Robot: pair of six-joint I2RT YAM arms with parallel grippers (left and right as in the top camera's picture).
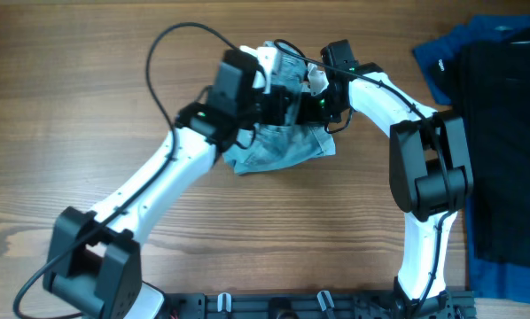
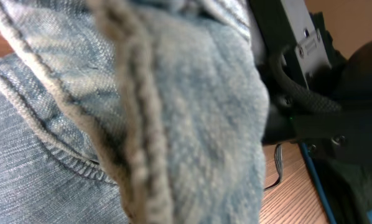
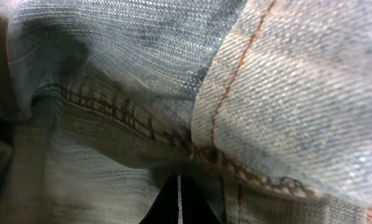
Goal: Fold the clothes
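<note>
The pale blue denim shorts point(image 1: 278, 149) hang bunched between my two arms at the middle back of the table, their lower part resting on the wood. My left gripper point(image 1: 278, 105) is buried in the upper folds from the left. Denim and a thick frayed seam point(image 2: 136, 124) fill the left wrist view and hide its fingers. My right gripper point(image 1: 312, 99) meets the same bunch from the right. In the right wrist view its black fingertips point(image 3: 178, 200) are pressed together under an orange-stitched seam point(image 3: 236, 81), shut on the cloth.
A royal-blue garment point(image 1: 442, 55) and a large black garment point(image 1: 509, 142) lie at the table's right edge. The right arm's black housing point(image 2: 316, 93) sits close beside the left wrist. A black cable point(image 1: 181, 35) loops over bare wood point(image 1: 79, 115) on the left.
</note>
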